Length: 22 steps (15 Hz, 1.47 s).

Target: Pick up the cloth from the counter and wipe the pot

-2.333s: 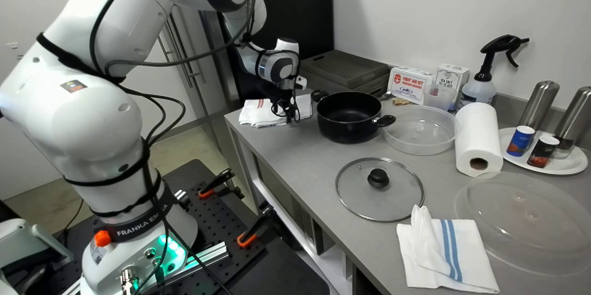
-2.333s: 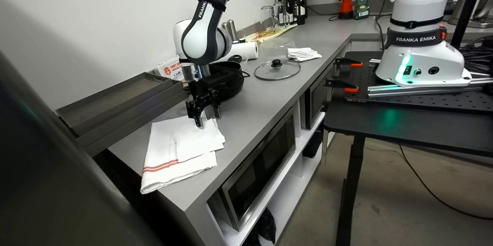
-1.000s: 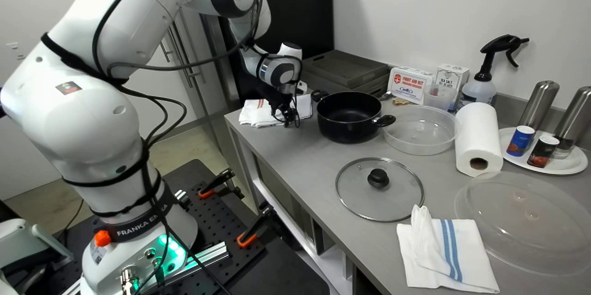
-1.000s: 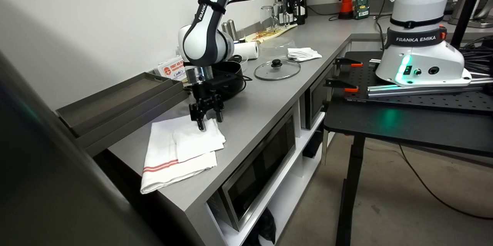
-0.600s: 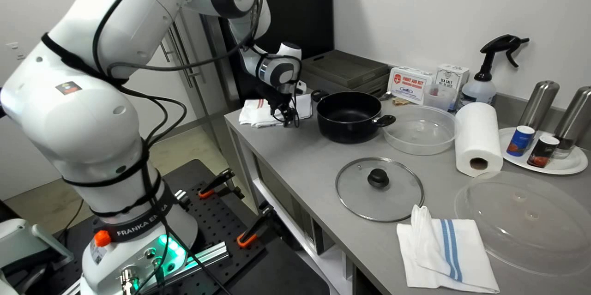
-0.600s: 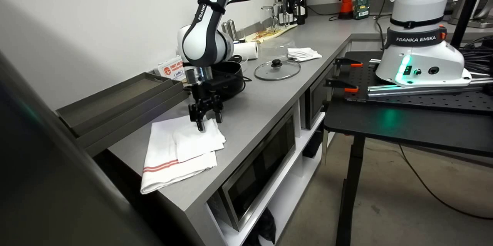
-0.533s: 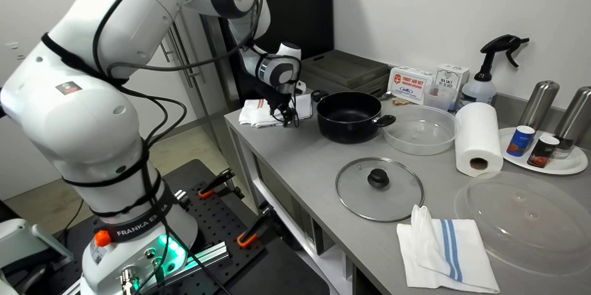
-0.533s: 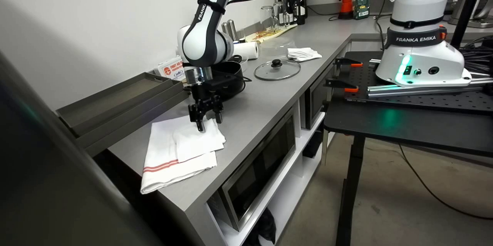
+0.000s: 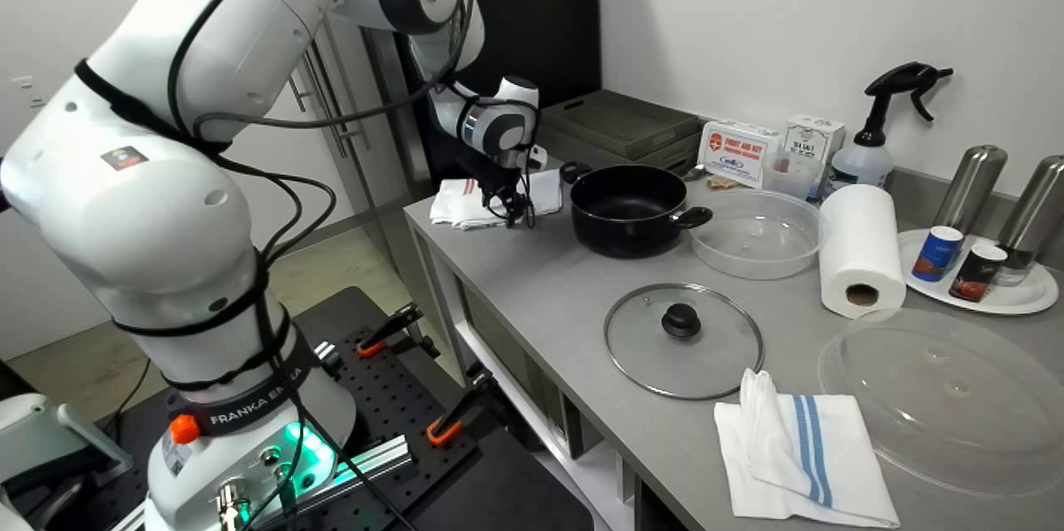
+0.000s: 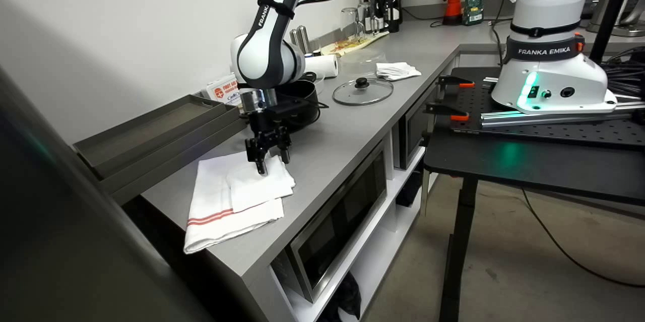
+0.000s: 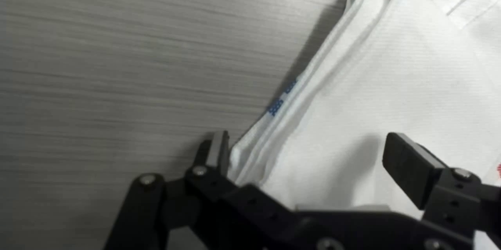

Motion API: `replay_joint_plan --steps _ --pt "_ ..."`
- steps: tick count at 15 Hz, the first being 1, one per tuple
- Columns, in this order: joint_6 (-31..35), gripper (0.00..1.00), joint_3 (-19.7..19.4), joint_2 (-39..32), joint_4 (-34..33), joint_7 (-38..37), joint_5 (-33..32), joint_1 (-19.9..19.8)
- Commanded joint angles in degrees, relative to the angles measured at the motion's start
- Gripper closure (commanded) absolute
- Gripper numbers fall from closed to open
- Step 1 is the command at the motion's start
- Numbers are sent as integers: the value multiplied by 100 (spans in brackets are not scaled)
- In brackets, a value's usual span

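In an exterior view, the white robot arm reaches over the far end of the long grey surface, where a towel with red stripes lies folded. Just beside that towel stands the pot, black, round and upright, with a handle on either side. A clear tub sits near it, and the glass lid lies flat on the surface, its rim close to a folded towel with blue stripes. A paper towel roll rests on its side.

In an exterior view, the cloth lies folded, largely on top of the towel with red stripes. The claw points down at the cloth's border nearest the pot, its fingers apart; whether the tips touch the fabric cannot be told. The pot is partly hidden behind the robot arm. Stacked grey trays stand near the towel.

In the wrist view, the claw's jaws stand wide apart, with white folds of the cloth between them. One finger is just beside the folded edge, over the grey surface; the other is over the cloth, with a shadow on the fabric next to it. Blue marks show on the stacked folds, and a little red at the margin.
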<state>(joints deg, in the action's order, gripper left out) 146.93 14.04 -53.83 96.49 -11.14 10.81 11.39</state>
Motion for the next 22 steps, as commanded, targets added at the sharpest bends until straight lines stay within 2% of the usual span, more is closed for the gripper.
replay_joint_plan --steps 1,9,11,16,22 --pt "-45 26 29 -137 -178 166 121 14" --pt "-22 87 66 -116 -186 179 135 7" --pt "28 99 84 -27 -102 160 132 29" --pt "267 96 -50 553 431 -56 -17 314" --pt "856 96 -356 1814 1457 -375 -279 889"
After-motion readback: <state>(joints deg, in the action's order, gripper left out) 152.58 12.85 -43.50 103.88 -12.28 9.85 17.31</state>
